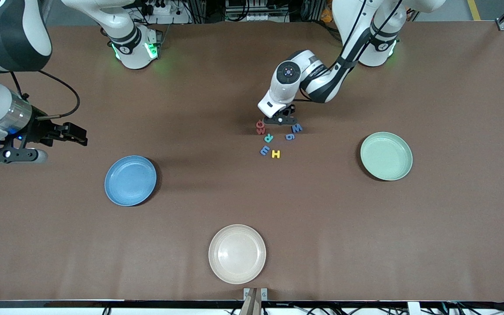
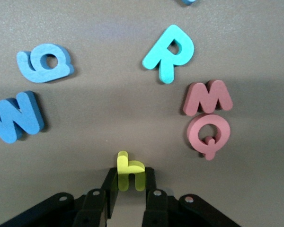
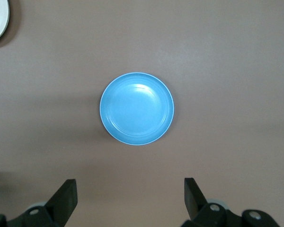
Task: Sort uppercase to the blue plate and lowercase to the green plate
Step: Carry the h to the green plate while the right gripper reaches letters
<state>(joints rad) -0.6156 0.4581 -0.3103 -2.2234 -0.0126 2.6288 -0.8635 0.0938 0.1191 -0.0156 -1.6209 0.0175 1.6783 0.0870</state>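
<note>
Left end effector point(image 2: 129, 194) clenched on small yellow foam lowercase h point(image 2: 129, 173) among the counter's letter cluster: lift straight, carry to pale green plate point(image 1: 386, 156); right end effector point(image 3: 130, 201) waits, released.

The brown surface point(image 1: 252, 197) carried three empty plates, well apart: the blue plate point(image 1: 130, 180) toward the right arm's end, the green plate point(image 1: 386, 156) toward the left arm's end, and a beige plate point(image 1: 237, 253) nearest the front camera. A cluster of foam letters lay just beside the left arm's fingers point(image 2: 151, 196): red Q point(image 2: 208, 135) touching red w point(image 2: 208, 97), teal R point(image 2: 169, 51), blue g point(image 2: 43, 62), blue W point(image 2: 16, 116), yellow H point(image 1: 276, 154) and another blue piece point(image 1: 264, 151) (shape unclear).
</note>
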